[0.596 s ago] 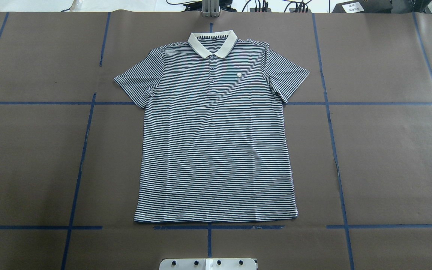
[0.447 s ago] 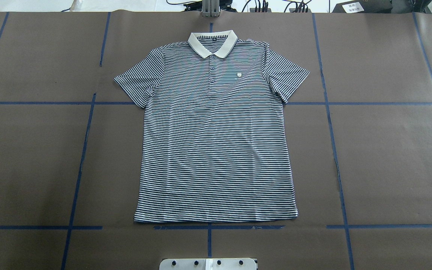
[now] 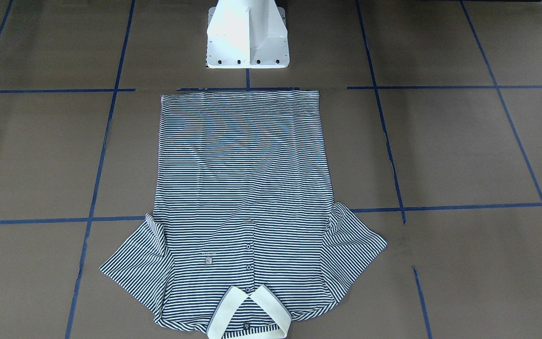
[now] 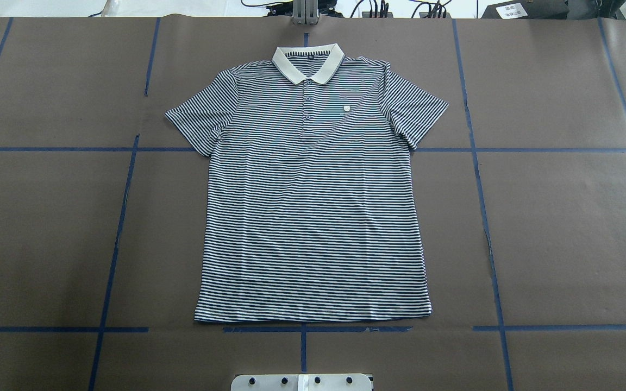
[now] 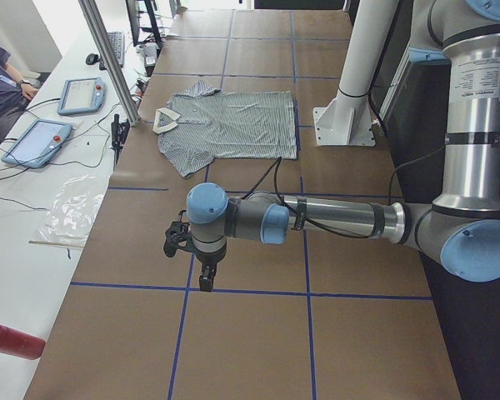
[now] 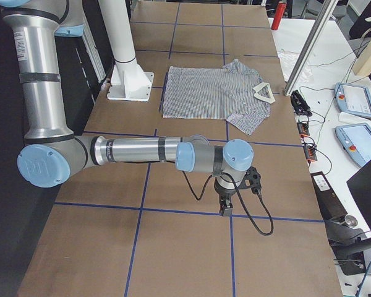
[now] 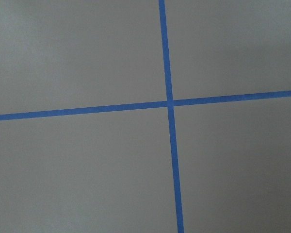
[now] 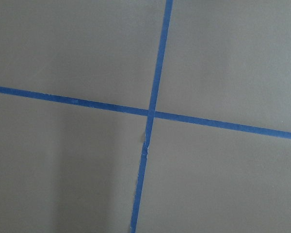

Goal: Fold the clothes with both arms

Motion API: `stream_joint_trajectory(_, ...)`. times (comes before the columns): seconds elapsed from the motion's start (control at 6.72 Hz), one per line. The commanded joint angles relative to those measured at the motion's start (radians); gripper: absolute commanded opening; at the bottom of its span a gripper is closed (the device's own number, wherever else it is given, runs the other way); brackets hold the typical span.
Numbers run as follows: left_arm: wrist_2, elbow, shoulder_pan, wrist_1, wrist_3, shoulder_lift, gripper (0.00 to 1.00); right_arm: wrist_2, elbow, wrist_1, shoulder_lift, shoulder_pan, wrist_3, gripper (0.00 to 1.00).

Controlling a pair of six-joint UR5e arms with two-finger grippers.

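The striped polo shirt [image 4: 313, 206] lies flat and face up on the brown table cover, cream collar [image 4: 307, 62] at the far side, hem near the robot base. It also shows in the front view [image 3: 243, 188] and both side views [image 5: 233, 125] [image 6: 213, 93]. My left gripper [image 5: 207, 279] hangs over bare table far to the left of the shirt; I cannot tell if it is open. My right gripper [image 6: 226, 207] hangs over bare table far to the right; I cannot tell its state either. Both wrist views show only brown cover and a blue tape cross [image 7: 169, 103] [image 8: 150, 113].
The white pedestal base [image 3: 247, 37] stands just behind the shirt's hem. Blue tape lines grid the brown cover [image 4: 563, 228]. A side bench holds tablets [image 5: 35, 142], cables and a red cylinder [image 5: 12, 342]. A metal post [image 5: 108, 58] rises at the table's far edge.
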Motion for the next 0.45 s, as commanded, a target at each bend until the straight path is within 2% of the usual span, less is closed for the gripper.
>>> stream_joint_trajectory(0.0,-0.03,-0.022,0.003,-0.013,-0.001,-0.05,1.0,-0.001,0.017,0.108,0.045,-0.08,0.036,1.0)
stream_joint_trajectory(0.15,-0.05,-0.01,0.007,-0.052,-0.003,-0.062,1.0,0.025,-0.06,0.211,0.058,-0.098,0.175,1.0)
stream_joint_trajectory(0.3,-0.054,-0.008,0.012,-0.146,-0.003,-0.064,1.0,0.106,-0.169,0.361,0.138,-0.177,0.305,1.0)
